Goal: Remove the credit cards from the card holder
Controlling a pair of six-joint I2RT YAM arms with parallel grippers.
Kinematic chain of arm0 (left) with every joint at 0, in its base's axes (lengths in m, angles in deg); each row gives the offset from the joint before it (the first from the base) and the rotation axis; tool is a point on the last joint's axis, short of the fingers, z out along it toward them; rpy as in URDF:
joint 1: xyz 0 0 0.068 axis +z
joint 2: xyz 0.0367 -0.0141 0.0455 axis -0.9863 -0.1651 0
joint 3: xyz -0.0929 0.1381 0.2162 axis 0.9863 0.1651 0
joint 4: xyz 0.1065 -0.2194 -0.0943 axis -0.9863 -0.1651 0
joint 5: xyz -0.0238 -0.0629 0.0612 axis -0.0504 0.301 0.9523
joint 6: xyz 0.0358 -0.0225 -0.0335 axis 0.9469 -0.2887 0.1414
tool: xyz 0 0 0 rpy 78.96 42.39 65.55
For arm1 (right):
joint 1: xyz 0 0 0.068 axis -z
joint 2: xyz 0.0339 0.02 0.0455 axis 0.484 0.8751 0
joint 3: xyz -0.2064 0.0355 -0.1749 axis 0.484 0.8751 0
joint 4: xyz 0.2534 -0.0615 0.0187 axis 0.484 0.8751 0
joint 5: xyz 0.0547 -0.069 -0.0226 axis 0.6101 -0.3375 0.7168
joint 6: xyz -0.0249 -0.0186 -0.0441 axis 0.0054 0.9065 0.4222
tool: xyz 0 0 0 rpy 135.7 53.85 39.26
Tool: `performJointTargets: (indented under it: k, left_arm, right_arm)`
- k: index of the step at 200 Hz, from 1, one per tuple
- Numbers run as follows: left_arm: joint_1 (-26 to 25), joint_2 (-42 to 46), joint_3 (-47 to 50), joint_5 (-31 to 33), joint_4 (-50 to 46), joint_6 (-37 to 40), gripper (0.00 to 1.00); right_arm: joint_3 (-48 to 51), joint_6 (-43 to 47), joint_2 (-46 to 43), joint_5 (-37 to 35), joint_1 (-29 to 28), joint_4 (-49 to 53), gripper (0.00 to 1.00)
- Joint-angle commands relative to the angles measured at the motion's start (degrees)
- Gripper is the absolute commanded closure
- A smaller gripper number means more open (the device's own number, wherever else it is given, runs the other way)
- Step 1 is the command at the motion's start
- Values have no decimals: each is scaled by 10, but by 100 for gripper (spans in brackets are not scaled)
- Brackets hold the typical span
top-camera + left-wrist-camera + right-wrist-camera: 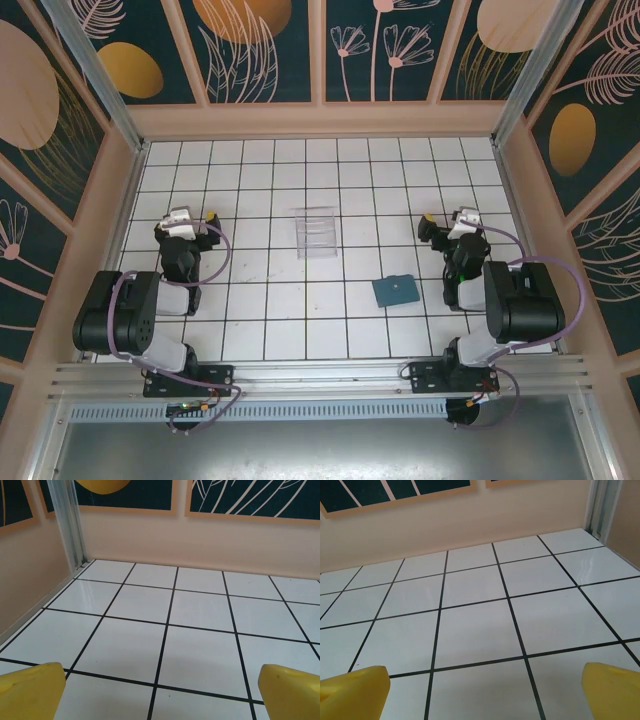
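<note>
The left arm [128, 312] and the right arm [522, 300] are black and chunky, with big round joints. A thin purple cable [229, 250] loops along each one. The fingers [30, 692] are bright yellow and smooth. Near each wrist there is a small white part [180, 215], maybe a camera.

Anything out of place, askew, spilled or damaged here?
Nothing stands out. The card holder lies flat, slightly turned against the tile grid; the clear tray sits flat farther back. No spills or damage visible.
</note>
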Motion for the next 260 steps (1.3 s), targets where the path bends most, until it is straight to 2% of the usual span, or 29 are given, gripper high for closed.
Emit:
performJointTargets:
  k: [1, 241, 253, 260]
  left_arm:
    - [4, 2, 5, -3, 28, 6, 1]
    - [4, 2, 5, -3, 26, 6, 1]
    - [4, 5, 9, 0, 37, 6, 2]
    - [4, 18, 3, -4, 11, 9, 2]
  right_arm:
    - [-2, 18, 0, 8, -1, -22, 1]
    - [-4, 12, 1, 14, 6, -21, 1]
    - [-12, 8, -10, -11, 1, 1, 1]
    - [-22, 13, -26, -14, -3, 33, 1]
